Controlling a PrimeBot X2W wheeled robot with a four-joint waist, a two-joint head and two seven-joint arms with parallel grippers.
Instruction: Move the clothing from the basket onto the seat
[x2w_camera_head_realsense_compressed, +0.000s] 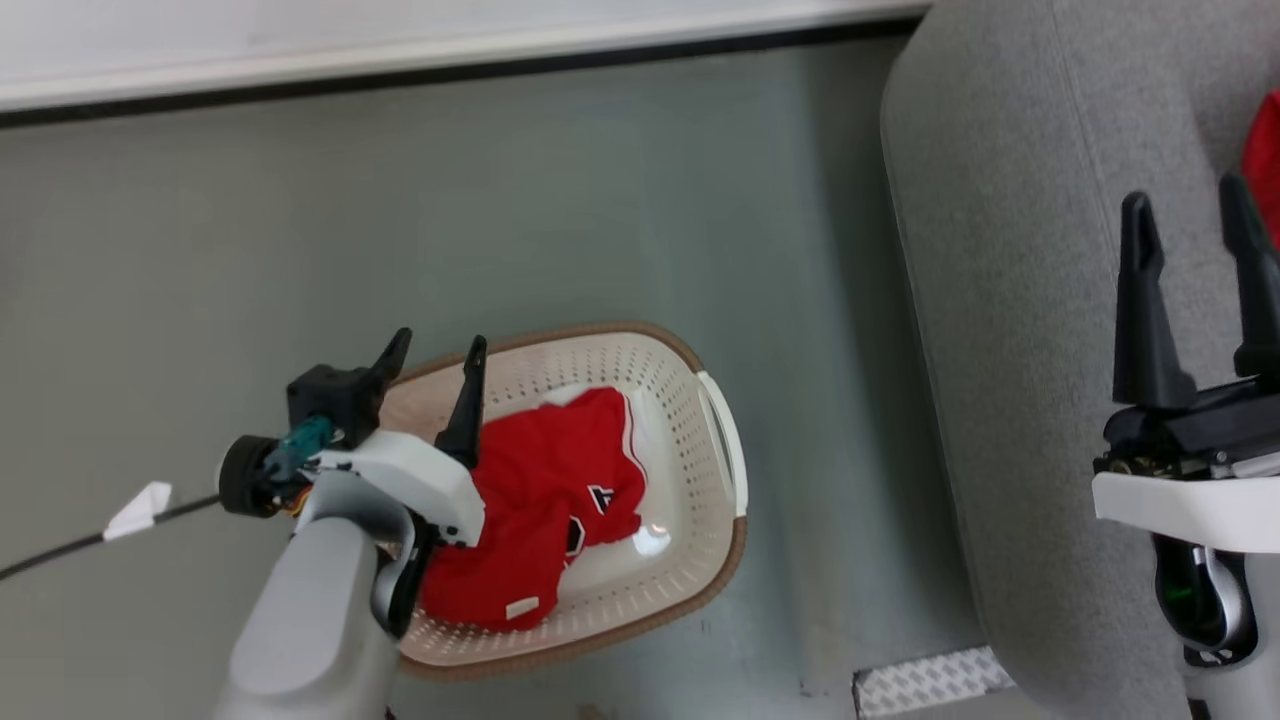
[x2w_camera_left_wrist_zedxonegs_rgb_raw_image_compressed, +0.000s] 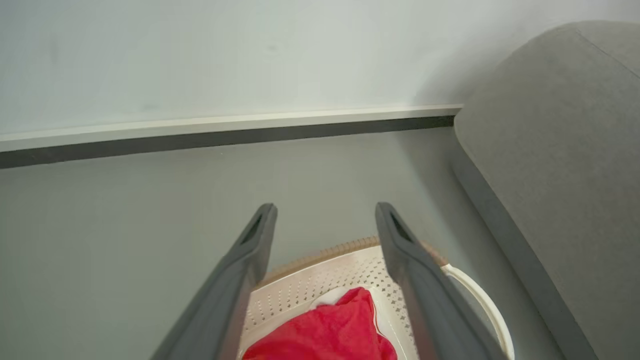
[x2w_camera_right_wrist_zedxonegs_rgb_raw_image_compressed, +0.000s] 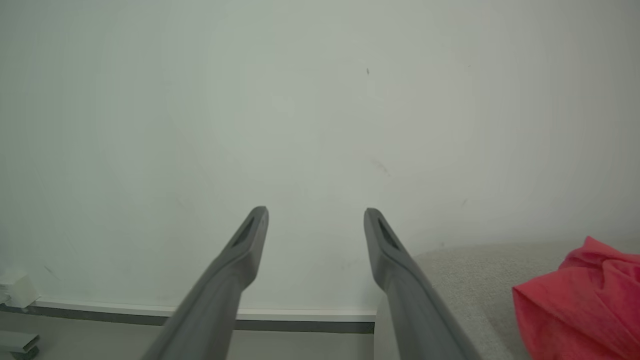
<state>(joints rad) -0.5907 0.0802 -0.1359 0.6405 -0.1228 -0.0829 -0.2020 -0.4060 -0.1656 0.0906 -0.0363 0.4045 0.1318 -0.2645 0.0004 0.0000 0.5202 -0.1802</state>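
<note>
Red clothing (x2w_camera_head_realsense_compressed: 545, 510) with white trim and a black-and-white letter lies crumpled in the cream basket (x2w_camera_head_realsense_compressed: 722, 440) on the floor. My left gripper (x2w_camera_head_realsense_compressed: 438, 352) hovers open over the basket's far left rim, nothing between its fingers; its wrist view shows the clothing (x2w_camera_left_wrist_zedxonegs_rgb_raw_image_compressed: 330, 332) below the fingers and the basket wall (x2w_camera_left_wrist_zedxonegs_rgb_raw_image_compressed: 320, 282). My right gripper (x2w_camera_head_realsense_compressed: 1190, 205) stands open and empty above the grey seat (x2w_camera_head_realsense_compressed: 1010, 300). Another red garment (x2w_camera_head_realsense_compressed: 1263, 160) lies on the seat at the right edge, also visible as red clothing (x2w_camera_right_wrist_zedxonegs_rgb_raw_image_compressed: 580, 305) on the seat (x2w_camera_right_wrist_zedxonegs_rgb_raw_image_compressed: 470, 280).
Grey floor (x2w_camera_head_realsense_compressed: 500, 230) surrounds the basket, with a white wall and dark skirting (x2w_camera_head_realsense_compressed: 400, 75) at the far side. A black cable with a white tag (x2w_camera_head_realsense_compressed: 140, 510) runs across the floor at left. A patterned metal plate (x2w_camera_head_realsense_compressed: 925, 680) lies by the seat's base.
</note>
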